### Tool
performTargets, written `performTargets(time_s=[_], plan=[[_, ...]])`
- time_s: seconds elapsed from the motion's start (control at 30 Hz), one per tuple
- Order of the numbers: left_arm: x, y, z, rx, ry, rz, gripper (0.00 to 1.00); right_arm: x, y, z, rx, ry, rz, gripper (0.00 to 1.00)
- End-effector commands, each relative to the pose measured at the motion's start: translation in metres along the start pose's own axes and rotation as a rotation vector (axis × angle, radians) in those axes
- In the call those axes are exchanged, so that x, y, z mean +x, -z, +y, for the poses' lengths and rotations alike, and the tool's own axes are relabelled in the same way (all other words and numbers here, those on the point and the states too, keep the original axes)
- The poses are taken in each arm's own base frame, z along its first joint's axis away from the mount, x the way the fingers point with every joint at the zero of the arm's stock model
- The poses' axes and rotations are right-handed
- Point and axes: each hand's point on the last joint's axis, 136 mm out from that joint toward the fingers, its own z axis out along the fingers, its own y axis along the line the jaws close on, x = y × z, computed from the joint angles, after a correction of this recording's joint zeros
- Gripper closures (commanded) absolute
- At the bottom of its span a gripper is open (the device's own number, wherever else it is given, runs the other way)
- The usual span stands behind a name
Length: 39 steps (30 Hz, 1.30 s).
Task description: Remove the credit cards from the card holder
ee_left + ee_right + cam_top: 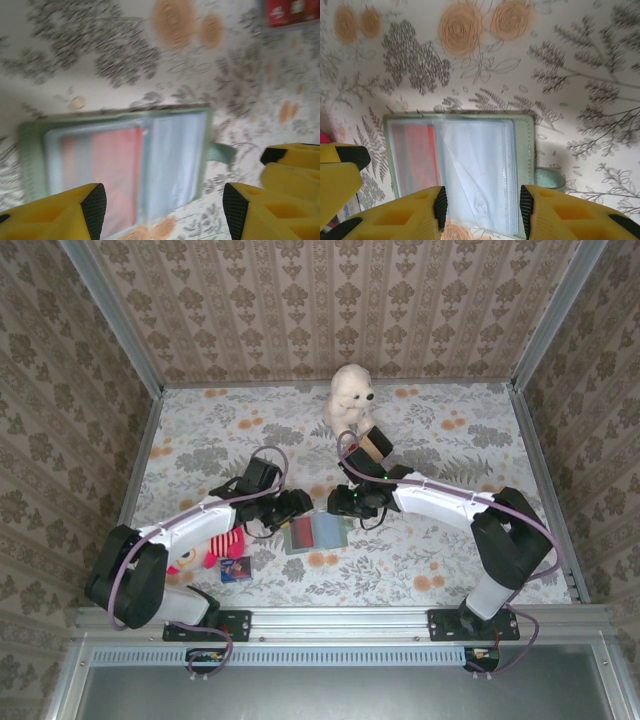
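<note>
Seen from above, the floral-print tablecloth (450,540) carried a pink and red soft toy (212,548) and a small dark blue square packet (236,569) at its near left, beside the left arm (190,520). Just right of them, the left gripper (293,506) hung at the left edge of the flat sage-green folding card holder (318,533), which lay open on the cloth near the table's middle.

From the left wrist, the left gripper (165,205) showed yellow fingers (92,207) with black pads set wide apart and clamping nothing, the card holder (172,150) spread out beyond them. A thin red plastic credit card (115,170) sat tucked in the holder's left pocket. The right pocket looked pale grey-blue, and whether it held cards could not be told. A small green tab (220,152) stuck out of the holder's right side.

At the holder's right edge came the right gripper (340,502). From the right wrist, the right gripper (482,207) had its jaws parted to a moderate gap above the near edge of the card holder (470,165), closed on nothing, with the credit card (417,155) behind a clear sleeve on the left.

Farther back stood a white plush animal (352,397) with a small red, black and tan striped box (375,445) just beside it. The right arm (450,502) stretched in from the near right.
</note>
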Motion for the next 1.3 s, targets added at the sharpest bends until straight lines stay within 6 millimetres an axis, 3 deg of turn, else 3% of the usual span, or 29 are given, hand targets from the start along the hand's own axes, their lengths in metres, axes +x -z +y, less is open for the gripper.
performTargets(time_s=[0.0, 0.23, 0.73, 0.87, 1.07, 1.27], plan=[[0.013, 0.0, 0.027, -0.099, 0.017, 0.04, 0.35, 0.011, -0.01, 0.011, -0.025, 0.034, 0.088, 0.55], [0.016, -0.01, 0.029, -0.105, 0.02, 0.078, 0.46, 0.025, -0.031, 0.016, -0.038, 0.046, 0.191, 0.57], [0.018, -0.017, 0.042, -0.17, 0.01, 0.106, 0.46, 0.036, -0.05, -0.001, 0.033, 0.044, 0.254, 0.59], [0.018, -0.02, 0.038, -0.144, 0.005, 0.118, 0.49, 0.038, -0.052, -0.004, 0.039, 0.041, 0.264, 0.59], [0.017, -0.019, 0.031, -0.117, -0.003, 0.116, 0.61, 0.041, -0.057, -0.007, 0.047, 0.039, 0.284, 0.61], [0.017, -0.018, 0.027, -0.1, -0.014, 0.114, 0.64, 0.047, -0.062, -0.012, 0.062, 0.033, 0.31, 0.62]])
